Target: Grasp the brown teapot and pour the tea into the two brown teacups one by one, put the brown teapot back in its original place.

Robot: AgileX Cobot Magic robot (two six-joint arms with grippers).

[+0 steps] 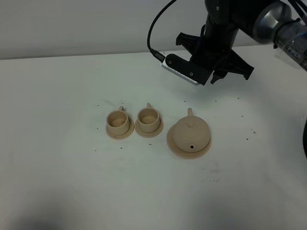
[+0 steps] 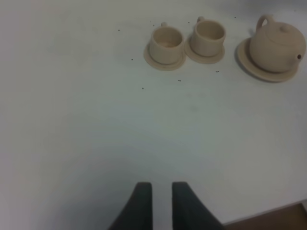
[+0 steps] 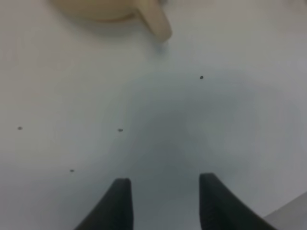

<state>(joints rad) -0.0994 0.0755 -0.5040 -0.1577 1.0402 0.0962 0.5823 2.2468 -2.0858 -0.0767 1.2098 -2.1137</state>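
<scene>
From the high camera, we see the squat beige-tan ceramic teapot (image 1: 191, 132) seated on its wide round beige saucer plate (image 1: 173, 146), with its loop handle at 12 o'clock and its spout at 6. At the pot's 9 o'clock stand two small beige-tan cylindrical teacups, the inner teacup (image 1: 148, 117) and the outer teacup (image 1: 118, 120), each on a small round saucer (image 1: 109, 132). The right gripper (image 1: 231, 75) hangs at the pot's 1 o'clock, apart from it. We count one teapot, two cups and three saucers.

In the left wrist view, the left gripper (image 2: 161, 203) shows a narrow gap between its fingers and holds nothing, well apart from the crockery. Both cups look dry, and we see no tea.

In the right wrist view, the right gripper's jaws stand part open and empty, with the teapot's handle (image 3: 156, 21) just ahead. We judge the reach for the pot is in hand. Next, the jaws must straddle the handle and close.
</scene>
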